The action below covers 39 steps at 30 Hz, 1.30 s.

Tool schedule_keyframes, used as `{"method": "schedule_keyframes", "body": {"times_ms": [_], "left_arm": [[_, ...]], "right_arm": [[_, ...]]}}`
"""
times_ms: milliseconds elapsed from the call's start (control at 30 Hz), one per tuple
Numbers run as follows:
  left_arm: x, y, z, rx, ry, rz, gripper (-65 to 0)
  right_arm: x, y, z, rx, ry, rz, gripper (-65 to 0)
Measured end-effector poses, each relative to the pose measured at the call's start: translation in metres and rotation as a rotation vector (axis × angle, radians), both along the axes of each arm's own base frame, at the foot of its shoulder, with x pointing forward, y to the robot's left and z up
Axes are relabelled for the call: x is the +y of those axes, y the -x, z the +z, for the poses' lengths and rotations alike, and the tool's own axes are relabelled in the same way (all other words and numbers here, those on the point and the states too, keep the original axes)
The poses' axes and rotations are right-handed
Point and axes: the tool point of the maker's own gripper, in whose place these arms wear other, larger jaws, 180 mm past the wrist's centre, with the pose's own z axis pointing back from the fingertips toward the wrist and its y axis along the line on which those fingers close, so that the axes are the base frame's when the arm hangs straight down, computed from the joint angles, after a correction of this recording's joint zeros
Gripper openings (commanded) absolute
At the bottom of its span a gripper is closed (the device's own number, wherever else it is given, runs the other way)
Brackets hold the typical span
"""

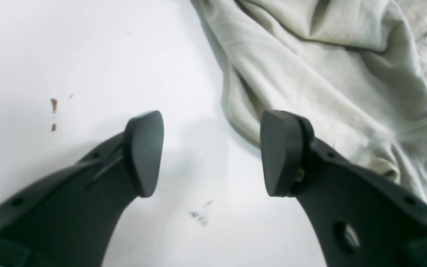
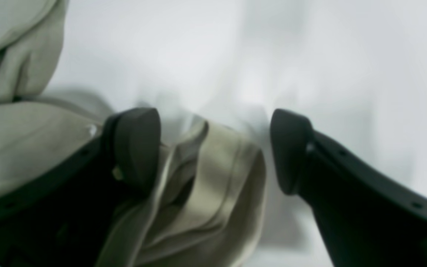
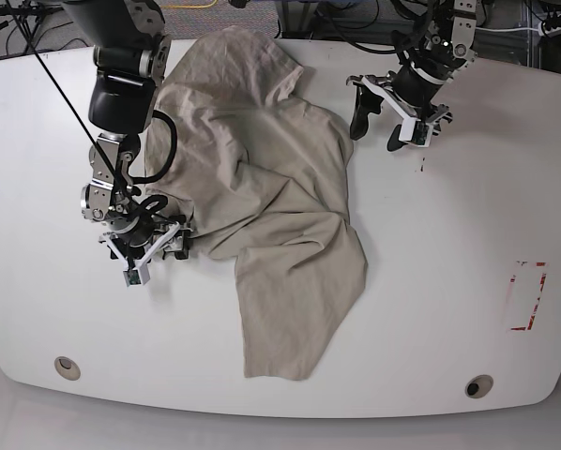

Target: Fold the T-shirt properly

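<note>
White table (image 3: 431,281): T-shirt (image 3: 271,206) lies crumpled at centre, unfolded; all folding remains for you. Left gripper (image 1: 212,154) spread, empty, beside its edge. Right gripper (image 2: 215,150) spread around a hem, not clamped.

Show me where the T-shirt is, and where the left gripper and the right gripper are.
T-shirt (image 3: 271,197): base view, on the middle of the crumpled body.
Left gripper (image 1: 211,154): left wrist view, in the open gap midway between the fingertips, over bare table.
Right gripper (image 2: 215,150): right wrist view, midway between the fingertips, over a hemmed fold.
</note>
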Motion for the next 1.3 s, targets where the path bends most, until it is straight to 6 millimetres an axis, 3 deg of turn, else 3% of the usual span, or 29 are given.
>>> {"method": "schedule_keyframes", "body": {"times_ms": [267, 500, 733, 833, 967, 1133, 1300], "left_arm": [[0.005, 0.0, -0.001, 0.0, -0.02, -0.011, -26.8], [0.006, -0.001, 0.0, -0.003, -0.021, -0.012, -26.8], [0.006, -0.006, 0.003, -0.017, -0.022, -0.012, -26.8], [0.006, -0.007, 0.004, -0.02, -0.022, -0.011, -26.8], [0.006, -0.007, 0.004, -0.019, -0.022, -0.011, -26.8], [0.006, -0.007, 0.004, -0.019, -0.021, -0.012, -26.8], [0.006, -0.008, 0.004, -0.021, -0.021, -0.012, -26.8]], "right_arm": [[-0.001, 0.02, 0.006, 0.051, 0.071, 0.023, -20.6], [0.01, 0.018, 0.012, 0.031, 0.058, 0.032, -20.6], [0.009, 0.025, 0.005, 0.052, 0.062, 0.03, -21.7], [0.009, 0.024, 0.006, 0.052, 0.062, 0.03, -26.8], [0.009, 0.023, 0.006, 0.049, 0.061, 0.031, -45.2], [0.009, 0.024, 0.006, 0.05, 0.061, 0.031, -63.6], [0.009, 0.023, 0.007, 0.049, 0.061, 0.031, -65.0]]}}
